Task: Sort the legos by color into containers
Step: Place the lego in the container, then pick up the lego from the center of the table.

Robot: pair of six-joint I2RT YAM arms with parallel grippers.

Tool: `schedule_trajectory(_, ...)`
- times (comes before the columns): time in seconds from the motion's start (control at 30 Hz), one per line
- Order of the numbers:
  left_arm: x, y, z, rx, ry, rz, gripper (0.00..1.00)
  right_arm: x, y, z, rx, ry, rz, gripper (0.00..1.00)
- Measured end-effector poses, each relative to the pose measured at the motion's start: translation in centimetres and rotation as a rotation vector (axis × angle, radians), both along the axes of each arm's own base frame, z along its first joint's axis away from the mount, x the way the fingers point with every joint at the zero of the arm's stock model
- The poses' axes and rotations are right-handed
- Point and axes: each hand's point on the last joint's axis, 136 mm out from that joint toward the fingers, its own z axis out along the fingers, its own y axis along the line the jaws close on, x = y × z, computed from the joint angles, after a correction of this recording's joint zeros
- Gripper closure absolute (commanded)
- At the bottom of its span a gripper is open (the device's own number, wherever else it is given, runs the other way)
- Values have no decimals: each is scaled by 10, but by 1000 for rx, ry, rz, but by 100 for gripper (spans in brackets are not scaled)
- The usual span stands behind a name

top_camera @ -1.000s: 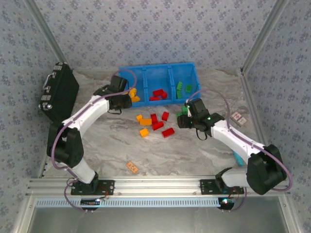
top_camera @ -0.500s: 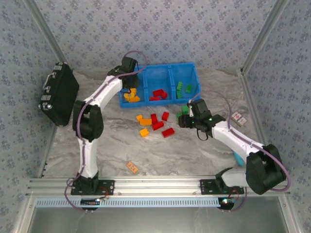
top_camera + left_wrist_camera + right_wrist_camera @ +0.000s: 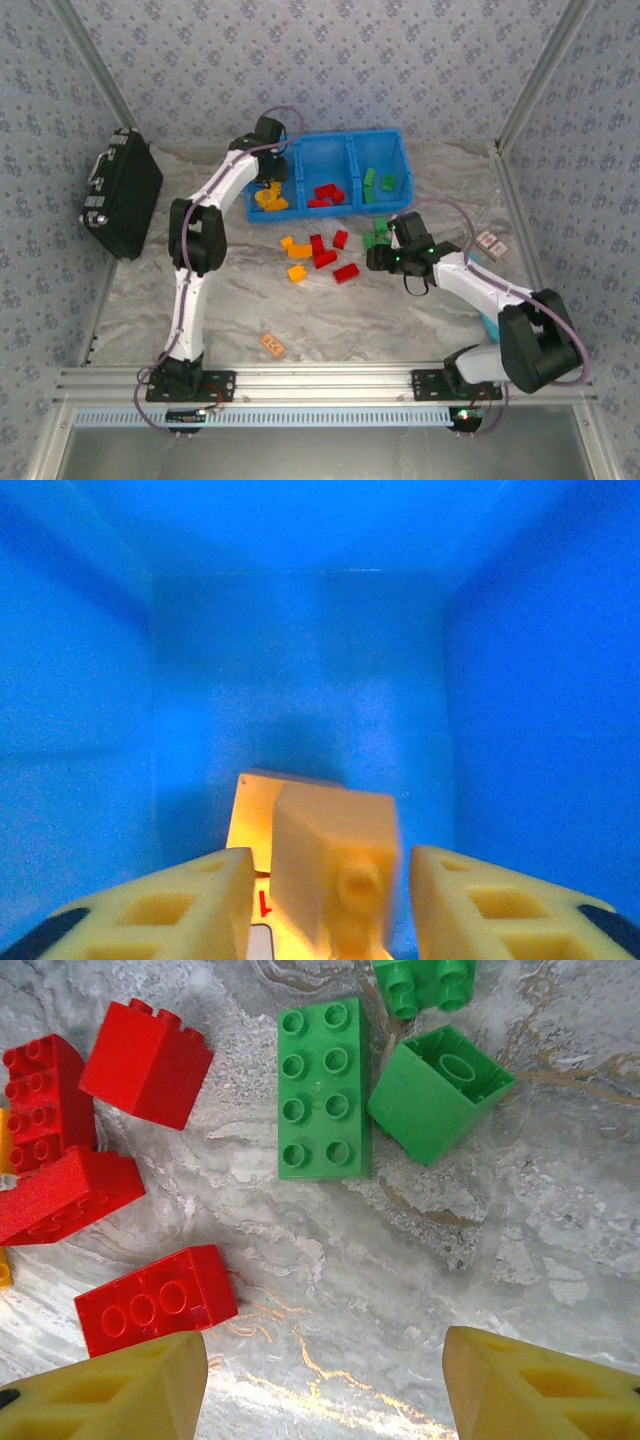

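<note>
**Left gripper** (image 3: 330,865): jaws narrowly parted, with a gap on either side of the orange-yellow brick (image 3: 335,875) between them. The brick is blurred and is judged released, not gripped. The gripper is down inside the left compartment (image 3: 300,680) of the blue bin (image 3: 325,138), directly above another orange-yellow piece on the floor.

**Right gripper** (image 3: 322,1335): jaws at a middling width with nothing between them. It hovers over bare table (image 3: 400,1260), just near of the green bricks (image 3: 322,1090).

**Sorted so far**
- Left compartment: a small heap of orange-yellow.
- Middle compartment (image 3: 325,193): several red.
- Right compartment (image 3: 378,182): a few green.
- No colour is seen in the wrong place.

**Left on the table**
- Three orange-yellow bricks (image 3: 297,252).
- Four red bricks (image 3: 325,259).
- Three green: one long and studs-up, one tipped with its hollow showing, and one at the top edge of the right wrist view.

**Progress (judgement)**: somewhat past halfway, with about ten pieces outstanding. The green cluster looks like the right arm's next item.

**Not part of the sort**: a flat orange tag (image 3: 272,344) near the front rail, and a black case (image 3: 120,190) at far left.

**Change from the earlier frame**
- A second ago the left gripper was at the bin's near left corner, with the elbow low and out to the left. The arm now stands more upright and reaches over the rim into the compartment.
- The right gripper has drawn slightly toward the robot, uncovering the greens.
- The loose bricks, tag and case lie as before.
</note>
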Motion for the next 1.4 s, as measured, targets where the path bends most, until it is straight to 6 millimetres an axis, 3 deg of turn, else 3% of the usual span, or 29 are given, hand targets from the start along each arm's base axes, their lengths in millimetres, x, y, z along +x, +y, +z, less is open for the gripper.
schedule_trajectory(0.27,-1,0,0,2,3,-8,45,9,5,-18,-2,53,5,35)
schedule_trajectory(0.47,-7,-2,10,2,7,-41,43,31,17,-20,11,52,12,36)
schedule_trajectory(0.57,-11,0,39,5,-30,-65,42,40,21,-24,3,58,17,36)
schedule_trajectory(0.8,-30,7,140,-13,-207,-114,42,63,29,-29,-26,61,26,37)
schedule_trajectory(0.9,-42,13,165,-6,-248,-124,41,71,31,-30,-43,63,31,38)
schedule_trajectory(1.0,-50,19,166,17,-250,-128,41,79,35,-32,-65,64,36,40)
schedule_trajectory(1.23,-60,25,129,68,-163,-146,40,87,44,-42,-144,88,52,45)
schedule_trajectory(1.4,-64,28,123,85,-152,-150,40,92,39,-45,-202,106,37,52)
